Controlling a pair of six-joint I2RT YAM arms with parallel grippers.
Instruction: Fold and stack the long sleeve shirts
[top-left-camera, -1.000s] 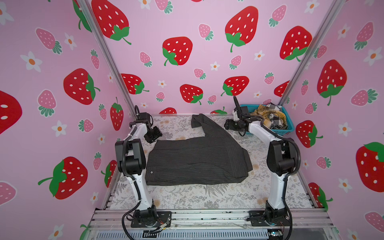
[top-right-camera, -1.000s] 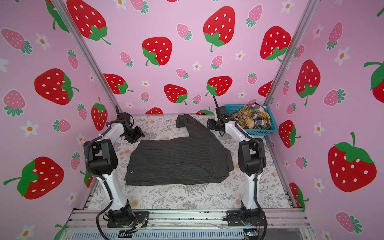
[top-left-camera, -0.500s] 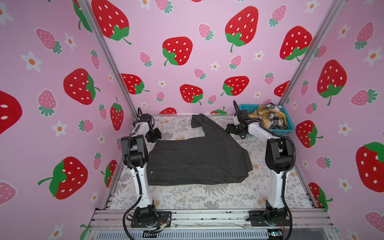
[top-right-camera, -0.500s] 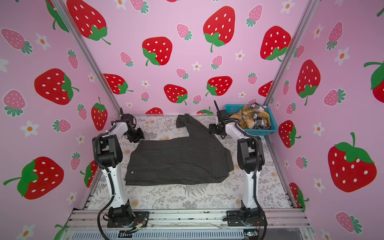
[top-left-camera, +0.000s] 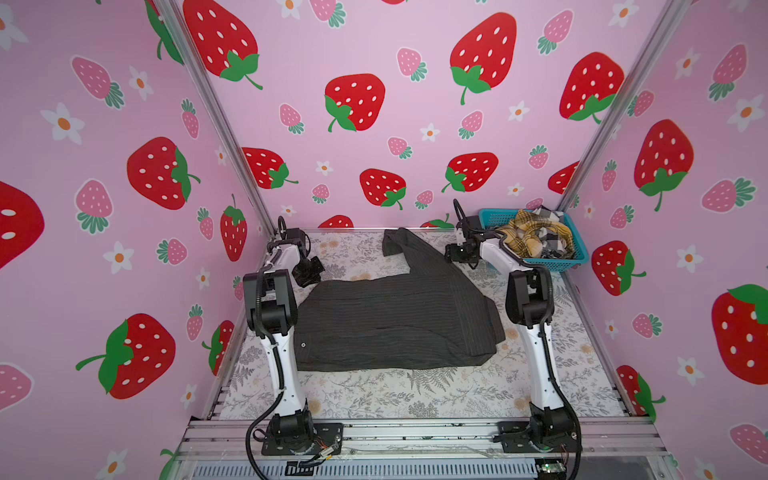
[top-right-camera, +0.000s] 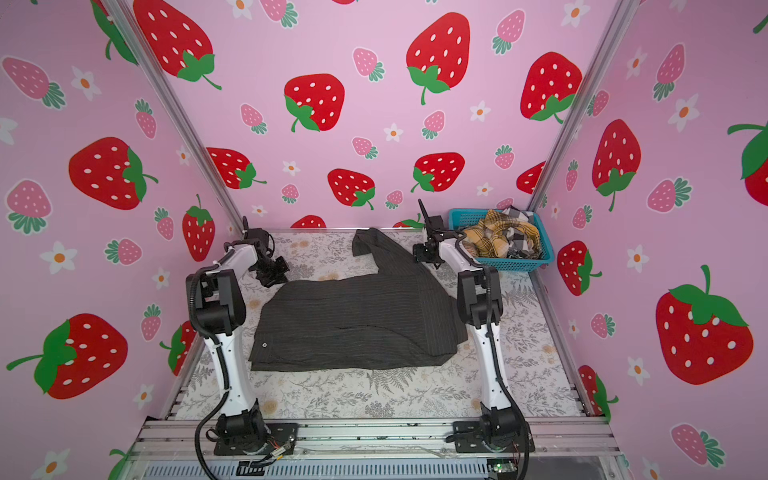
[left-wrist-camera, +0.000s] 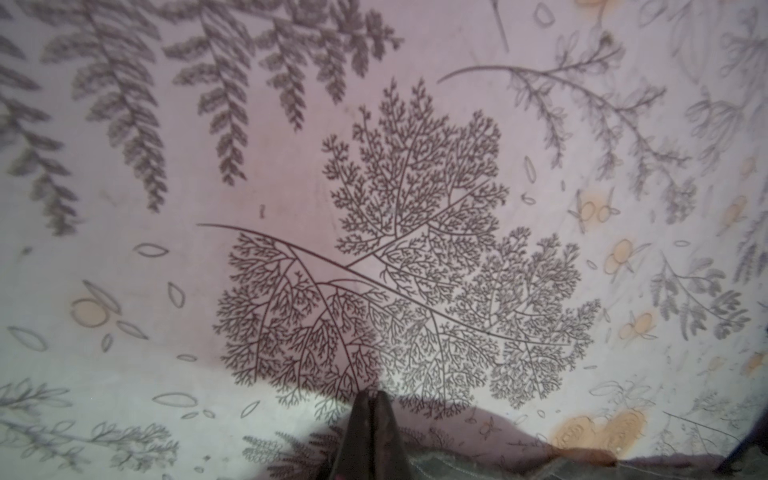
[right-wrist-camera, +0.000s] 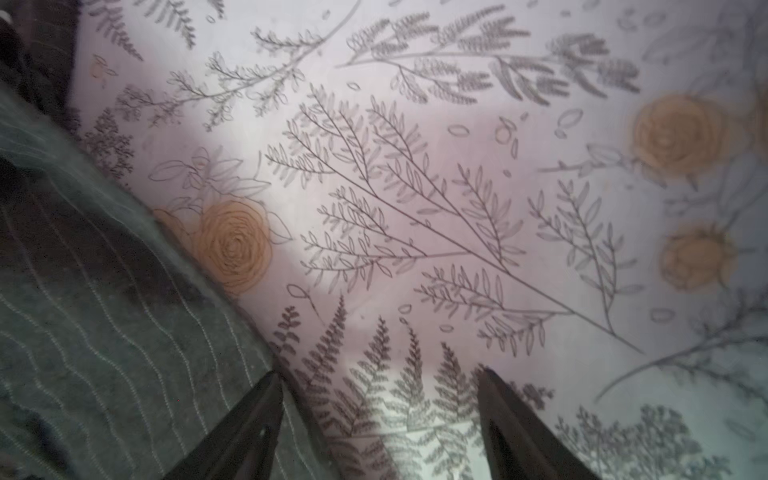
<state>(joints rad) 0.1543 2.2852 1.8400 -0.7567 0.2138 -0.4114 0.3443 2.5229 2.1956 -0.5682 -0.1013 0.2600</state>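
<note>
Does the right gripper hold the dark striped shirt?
No: the right gripper is open, only patterned table and the charcoal shirt's edge between its jaws.

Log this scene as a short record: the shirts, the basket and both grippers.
charcoal shirt: lies spread on the table, one sleeve trailing toward the back wall
basket: back right corner; holds the mustard plaid shirt and the check shirt, both crumpled
left gripper: shut, nothing seen between its tips, by the charcoal shirt's far left corner
right gripper: open, empty, over the table and the charcoal shirt's edge
stack: none started
</note>
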